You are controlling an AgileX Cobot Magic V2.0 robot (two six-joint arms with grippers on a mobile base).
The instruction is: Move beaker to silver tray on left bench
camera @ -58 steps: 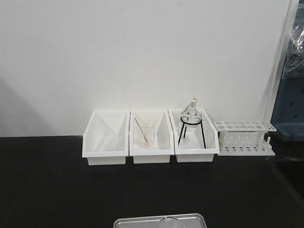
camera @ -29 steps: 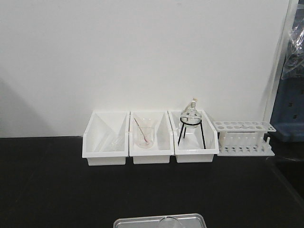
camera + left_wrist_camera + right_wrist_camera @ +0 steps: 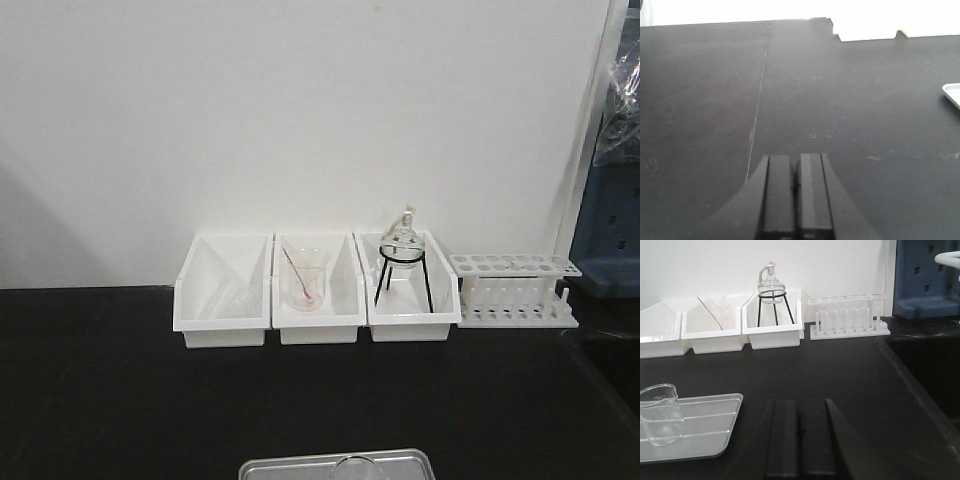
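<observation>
The small clear beaker (image 3: 659, 413) stands upright on the silver tray (image 3: 700, 427) at the left of the right wrist view. In the front view only its rim (image 3: 357, 465) shows, on the tray (image 3: 300, 466) at the bottom edge. The tray rests on the black bench (image 3: 120, 400). My right gripper (image 3: 801, 405) is shut and empty, well above the bench just right of the tray. My left gripper (image 3: 795, 159) is also shut with nothing in it, over bare black worktop; a corner of the tray (image 3: 952, 92) shows at its far right.
Three white bins (image 3: 318, 290) line the back wall: one holds a beaker with a pinkish rod (image 3: 305, 282), another a round flask on a black tripod (image 3: 403, 258). A white test-tube rack (image 3: 513, 289) stands to their right. A sunken sink (image 3: 930, 370) lies at the bench's right.
</observation>
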